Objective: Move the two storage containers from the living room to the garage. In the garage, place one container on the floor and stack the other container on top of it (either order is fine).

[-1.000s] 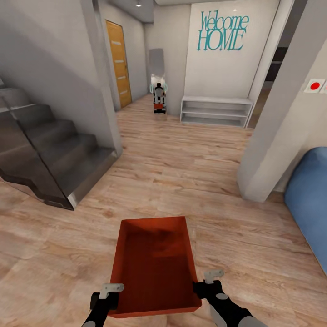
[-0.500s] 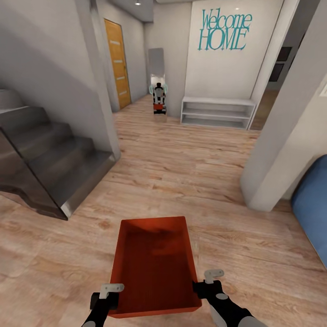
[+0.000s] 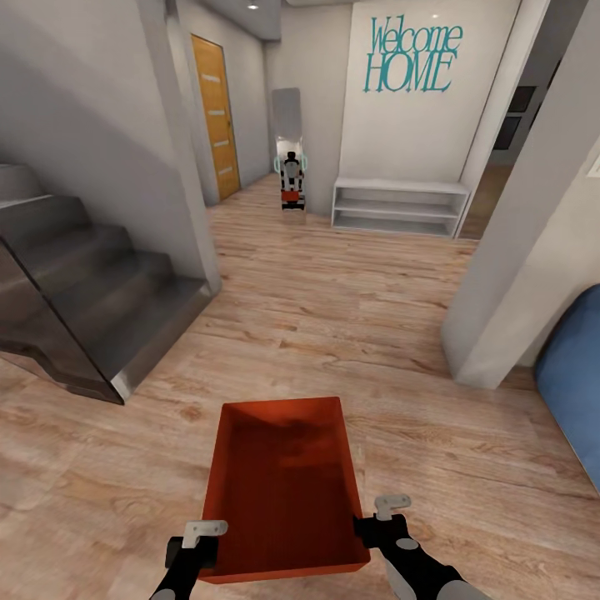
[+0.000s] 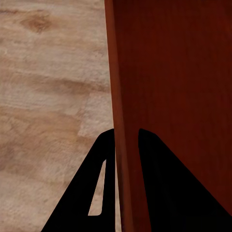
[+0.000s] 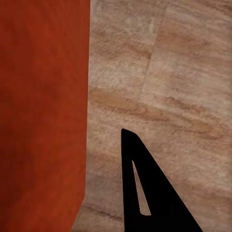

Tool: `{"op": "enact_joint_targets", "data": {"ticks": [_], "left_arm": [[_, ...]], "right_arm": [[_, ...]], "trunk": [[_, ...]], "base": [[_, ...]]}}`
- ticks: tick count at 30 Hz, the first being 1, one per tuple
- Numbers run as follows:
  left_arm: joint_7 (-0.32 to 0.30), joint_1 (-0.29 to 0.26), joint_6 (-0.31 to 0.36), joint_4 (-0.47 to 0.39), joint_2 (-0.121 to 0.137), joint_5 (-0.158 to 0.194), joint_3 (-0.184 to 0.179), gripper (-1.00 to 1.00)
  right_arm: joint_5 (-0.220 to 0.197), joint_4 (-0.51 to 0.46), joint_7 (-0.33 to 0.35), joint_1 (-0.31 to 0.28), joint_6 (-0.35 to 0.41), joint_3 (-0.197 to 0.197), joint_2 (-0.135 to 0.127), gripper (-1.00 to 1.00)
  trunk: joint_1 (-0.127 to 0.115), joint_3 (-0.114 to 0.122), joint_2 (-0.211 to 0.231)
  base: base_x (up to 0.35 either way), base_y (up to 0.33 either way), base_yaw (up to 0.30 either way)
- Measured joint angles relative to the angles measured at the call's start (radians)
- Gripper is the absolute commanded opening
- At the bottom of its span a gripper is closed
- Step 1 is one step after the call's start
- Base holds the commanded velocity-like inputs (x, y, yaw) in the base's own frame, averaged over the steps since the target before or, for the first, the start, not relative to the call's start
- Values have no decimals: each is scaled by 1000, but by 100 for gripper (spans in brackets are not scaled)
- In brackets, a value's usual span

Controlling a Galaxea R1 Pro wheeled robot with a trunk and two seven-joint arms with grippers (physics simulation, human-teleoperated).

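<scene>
1. Left hand (image 3: 197,550) at near-left corner of the storage container (image 3: 283,487); in the left wrist view its two dark fingers (image 4: 162,193) sit either side of the container (image 4: 174,96) wall, clamped on the rim.
2. Right hand (image 3: 379,525) at near-right corner of the container; the right wrist view has one dark finger (image 5: 145,193) beside the orange-red wall (image 5: 43,111), other finger hidden, so grip can't be told.
3. Container held level between both hands, near centre, topless, nothing inside, above the wood-plank floor (image 3: 333,317).
4. Open floor runs ahead, wide lane to the far wall.
5. Left edge: dark staircase (image 3: 83,308) and grey wall corner (image 3: 179,167) narrow the lane.
6. Right edge: pale pillar (image 3: 517,250); blue soft furniture (image 3: 575,375) near right.
7. Far: white low shelf (image 3: 398,207) under "Welcome HOME" lettering (image 3: 412,57), mirror (image 3: 287,150) with the robot's reflection, orange door (image 3: 217,117) far left.
</scene>
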Motion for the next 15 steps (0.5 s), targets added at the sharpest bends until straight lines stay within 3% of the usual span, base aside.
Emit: {"op": "enact_joint_targets", "data": {"ticks": [15], "left_arm": [[0, 0, 0, 0, 0, 0, 0, -100]], "right_arm": [[0, 0, 0, 0, 0, 0, 0, -100]], "trunk": [[0, 0, 0]], "base": [[-14, 0, 0]]}}
